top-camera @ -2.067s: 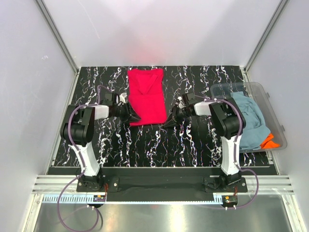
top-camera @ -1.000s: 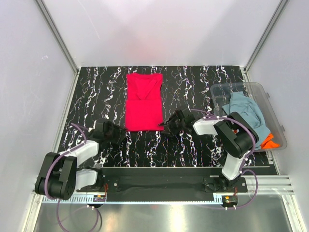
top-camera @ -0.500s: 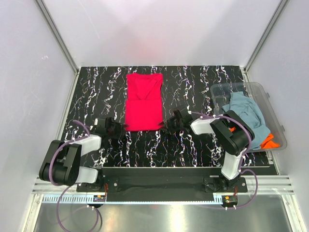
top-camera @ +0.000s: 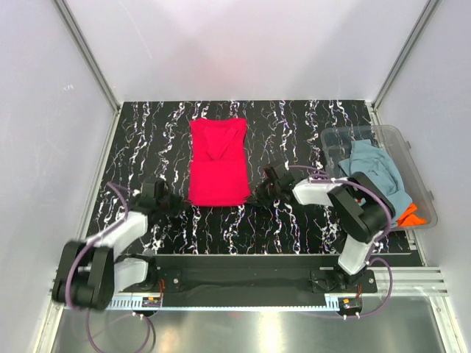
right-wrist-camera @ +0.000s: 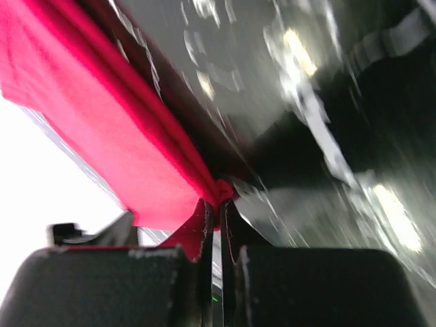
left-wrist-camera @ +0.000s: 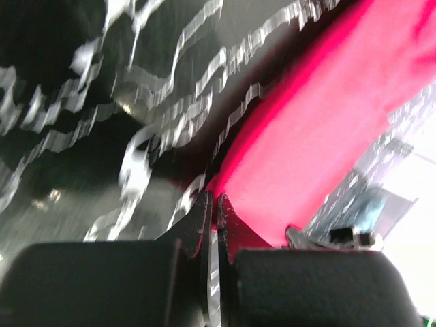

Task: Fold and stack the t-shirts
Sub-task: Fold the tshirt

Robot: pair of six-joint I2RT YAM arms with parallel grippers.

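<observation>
– Crimson cloth, plain and thin: the red t-shirt [top-camera: 218, 165] lies flat in the middle of the bench [top-camera: 140, 140], already narrowed to a long strip. Its collar end is far from the arms and its hem end near them.
– How will it handle?
– Light and limp, I judge. It has no stiffness, so it will drape from whatever holds it, and any span left unsupported will droop between the two holds. The layers may slide on one another, so a pinch should catch all of them or the strip could come open.
– Where to take hold?
– At the two near corners of the hem, one per arm, which is where the arms are. The left end effector [top-camera: 179, 199] is closed at the near left corner. Its wrist view shows the fingertips pressed together with the red edge running right into them. The right end effector [right-wrist-camera: 219, 199] is closed too, with a small bunched roll of red hem caught between its tips.
– Are both grips sound?
– The right looks firm. The left seems to have only a sliver of cloth, which could slip out under a quick lift.
– And the others?
– The grey-blue t-shirt [top-camera: 379, 176] is heaped in the clear tub [top-camera: 390, 132] at the right edge of the bench, well apart from the red one. The orange t-shirt [top-camera: 411, 215] peeks out from under it at the near end. Neither is folded.
</observation>
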